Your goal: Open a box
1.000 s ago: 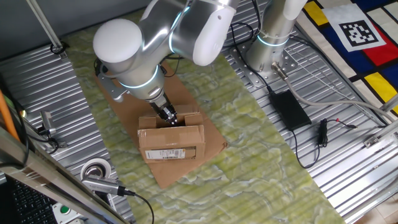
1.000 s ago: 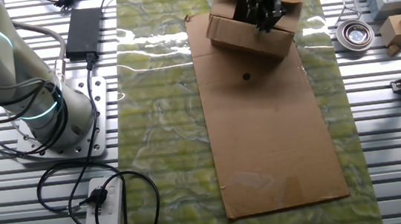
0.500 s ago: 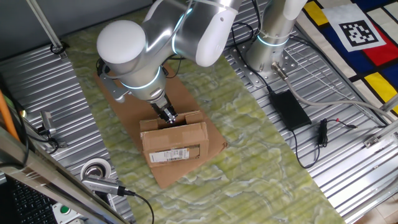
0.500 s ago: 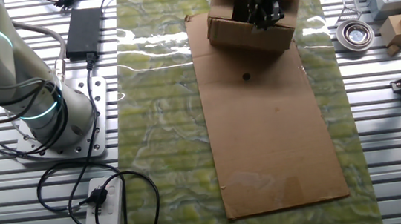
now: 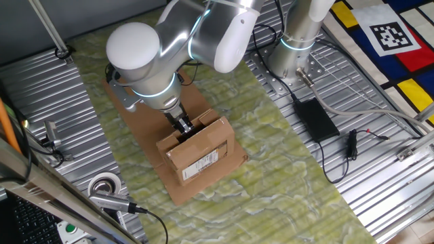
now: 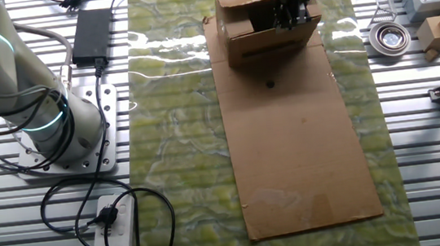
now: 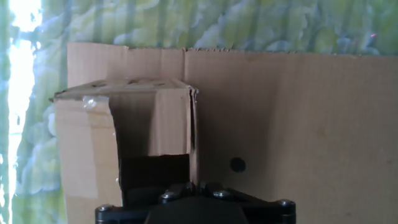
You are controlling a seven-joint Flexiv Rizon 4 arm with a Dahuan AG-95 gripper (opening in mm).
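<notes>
In the one fixed view we start at the lower left of the frame, where a round metal bowl (image 5: 104,185) lies on the ribbed metal table (image 5: 61,115). Moving right, the flat cardboard sheet (image 5: 203,112) lies slantwise on the green patterned mat (image 5: 271,163), and the box (image 5: 199,150) sits on it just left of centre, turned at an angle, with its white barcode label (image 5: 204,160) facing the lower part of the frame. The gripper (image 5: 183,126) reaches down at the box's upper rim from the grey arm (image 5: 169,47); its fingers are closed. Further right, a black power brick (image 5: 314,118) rests on the metal beside the mat. In the other fixed view the box (image 6: 263,28) appears at the top centre, at the far end of the sheet (image 6: 295,140), with the gripper (image 6: 290,13) at its right part. In the hand view we see, left of centre, a raised flap (image 7: 84,146) with shiny clear tape and a dark opening beside it.
</notes>
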